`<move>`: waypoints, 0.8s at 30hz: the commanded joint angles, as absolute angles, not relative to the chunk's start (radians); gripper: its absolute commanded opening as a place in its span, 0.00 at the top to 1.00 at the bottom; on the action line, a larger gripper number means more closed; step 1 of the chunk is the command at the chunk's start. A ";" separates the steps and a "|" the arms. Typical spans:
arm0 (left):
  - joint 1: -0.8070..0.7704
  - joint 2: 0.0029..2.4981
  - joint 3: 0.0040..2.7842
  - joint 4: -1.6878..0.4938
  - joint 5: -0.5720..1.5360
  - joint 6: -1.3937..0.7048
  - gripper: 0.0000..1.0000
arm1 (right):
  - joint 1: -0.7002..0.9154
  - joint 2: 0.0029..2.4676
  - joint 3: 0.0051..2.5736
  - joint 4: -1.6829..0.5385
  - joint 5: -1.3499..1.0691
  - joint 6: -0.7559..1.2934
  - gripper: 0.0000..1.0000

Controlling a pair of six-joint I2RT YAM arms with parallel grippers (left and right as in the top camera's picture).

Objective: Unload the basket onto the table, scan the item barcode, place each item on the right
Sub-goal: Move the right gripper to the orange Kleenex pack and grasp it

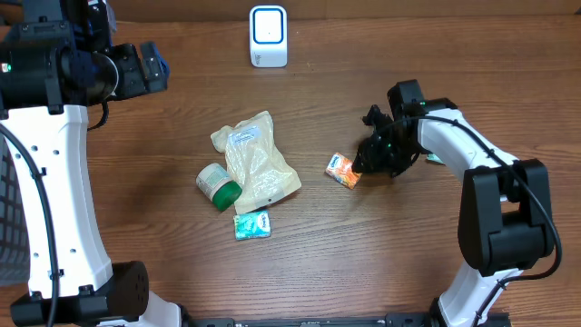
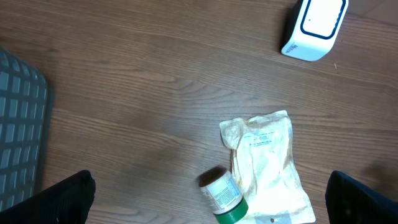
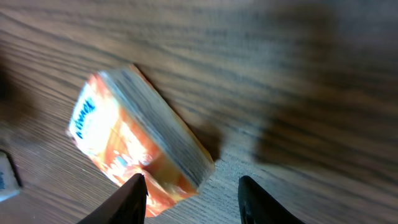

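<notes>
Orange packet [image 3: 118, 143] sits partly between right jaws.

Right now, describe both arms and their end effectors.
The left arm and right arm share white shells, black joints and thin black cables. The left end effector is black with a blue patch; the right end effector has dark tapered fingers.
</notes>
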State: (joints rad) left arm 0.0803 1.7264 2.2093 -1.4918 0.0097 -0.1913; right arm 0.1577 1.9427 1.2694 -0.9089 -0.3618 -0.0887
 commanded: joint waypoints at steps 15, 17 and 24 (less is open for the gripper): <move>0.078 1.729 2.218 -1.488 0.000 -0.202 0.00 | 0.170 1.946 1.178 -0.771 -0.424 -0.106 0.62; 0.078 1.729 2.218 -1.488 0.000 -0.202 0.01 | 0.179 1.946 1.171 -0.764 -0.425 -0.106 0.62; 0.078 1.729 2.218 -1.488 0.000 -0.202 0.00 | 0.211 1.946 1.118 -0.691 -0.426 -0.105 0.64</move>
